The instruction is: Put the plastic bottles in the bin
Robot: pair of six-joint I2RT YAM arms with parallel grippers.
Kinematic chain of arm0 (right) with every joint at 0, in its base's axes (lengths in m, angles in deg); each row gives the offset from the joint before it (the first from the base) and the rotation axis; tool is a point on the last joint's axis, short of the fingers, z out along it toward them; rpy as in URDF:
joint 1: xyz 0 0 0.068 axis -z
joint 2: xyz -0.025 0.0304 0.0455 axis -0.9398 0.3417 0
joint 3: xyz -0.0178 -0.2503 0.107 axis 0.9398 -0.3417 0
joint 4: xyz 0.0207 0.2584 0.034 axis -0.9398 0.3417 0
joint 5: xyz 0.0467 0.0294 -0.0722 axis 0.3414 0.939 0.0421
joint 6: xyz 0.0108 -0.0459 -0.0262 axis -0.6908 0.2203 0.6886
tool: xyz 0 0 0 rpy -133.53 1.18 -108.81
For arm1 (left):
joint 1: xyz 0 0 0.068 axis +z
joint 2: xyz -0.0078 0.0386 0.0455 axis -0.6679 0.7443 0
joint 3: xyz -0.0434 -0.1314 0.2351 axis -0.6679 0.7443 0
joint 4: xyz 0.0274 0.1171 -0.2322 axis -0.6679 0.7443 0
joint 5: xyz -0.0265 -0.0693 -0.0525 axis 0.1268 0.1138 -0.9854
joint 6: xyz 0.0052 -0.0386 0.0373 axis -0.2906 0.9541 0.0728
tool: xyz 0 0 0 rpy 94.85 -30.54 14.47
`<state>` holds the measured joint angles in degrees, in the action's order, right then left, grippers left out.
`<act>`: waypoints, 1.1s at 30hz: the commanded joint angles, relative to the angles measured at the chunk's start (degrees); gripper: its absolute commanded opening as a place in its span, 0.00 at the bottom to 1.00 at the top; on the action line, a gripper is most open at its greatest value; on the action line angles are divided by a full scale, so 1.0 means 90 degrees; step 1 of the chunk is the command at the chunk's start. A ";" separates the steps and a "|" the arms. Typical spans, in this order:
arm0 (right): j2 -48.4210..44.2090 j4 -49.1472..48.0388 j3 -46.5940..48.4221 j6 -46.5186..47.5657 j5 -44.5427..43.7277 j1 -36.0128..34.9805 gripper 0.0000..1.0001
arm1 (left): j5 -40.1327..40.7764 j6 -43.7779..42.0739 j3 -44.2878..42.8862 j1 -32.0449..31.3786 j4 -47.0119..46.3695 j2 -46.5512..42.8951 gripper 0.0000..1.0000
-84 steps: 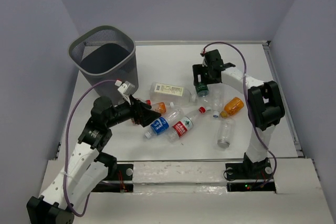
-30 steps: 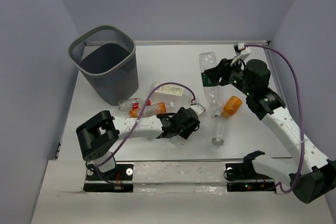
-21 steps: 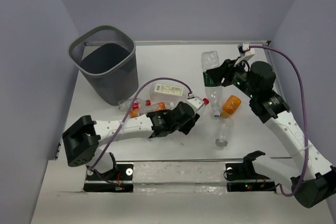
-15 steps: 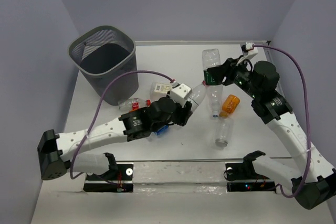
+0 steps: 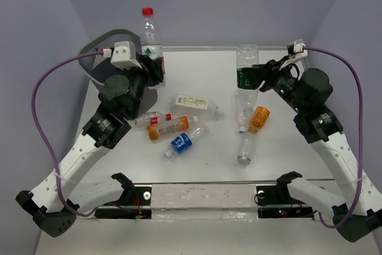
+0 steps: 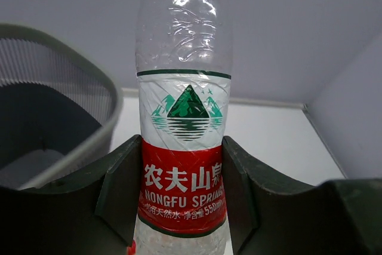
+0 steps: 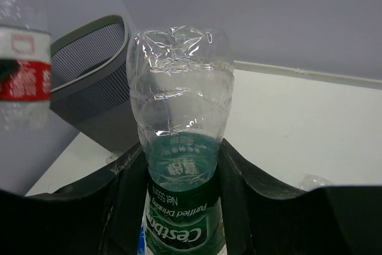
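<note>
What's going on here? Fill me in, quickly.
Two robot arms are clearing plastic bottles into the bin. The left gripper holds a red-labelled bottle upright in the air beside the bin's rim, apparently not over the opening yet. The right gripper holds a green-labelled bottle raised on the right side. Several more lie on the table, among them a squarish white-labelled bottle, an orange bottle and a blue-labelled bottle.

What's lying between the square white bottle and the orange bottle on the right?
A clear bottle lies between the square white-label bottle and the orange bottle, close beside the orange one. The top view shows it.
</note>
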<state>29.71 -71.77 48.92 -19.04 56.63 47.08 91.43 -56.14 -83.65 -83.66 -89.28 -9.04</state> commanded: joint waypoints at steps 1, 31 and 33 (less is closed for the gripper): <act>0.0076 -0.0482 0.0114 -0.0113 0.0505 -0.0039 0.35 | 0.0254 -0.0331 -0.1089 0.1051 -0.0516 0.0356 0.33; 0.5726 -0.1538 0.5970 0.0082 -0.0254 -0.2432 0.29 | -0.2301 0.0724 -0.0077 0.3556 0.0985 -0.0755 0.99; 0.6207 -0.1753 0.6982 -0.0045 -0.0312 -0.2432 0.27 | -0.2703 0.0694 -0.0028 0.3546 0.1718 -0.0892 0.99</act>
<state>79.98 -81.67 98.89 -18.97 57.19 25.79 77.29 -50.70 -85.50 -51.79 -83.79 -15.42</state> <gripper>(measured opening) 0.505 0.989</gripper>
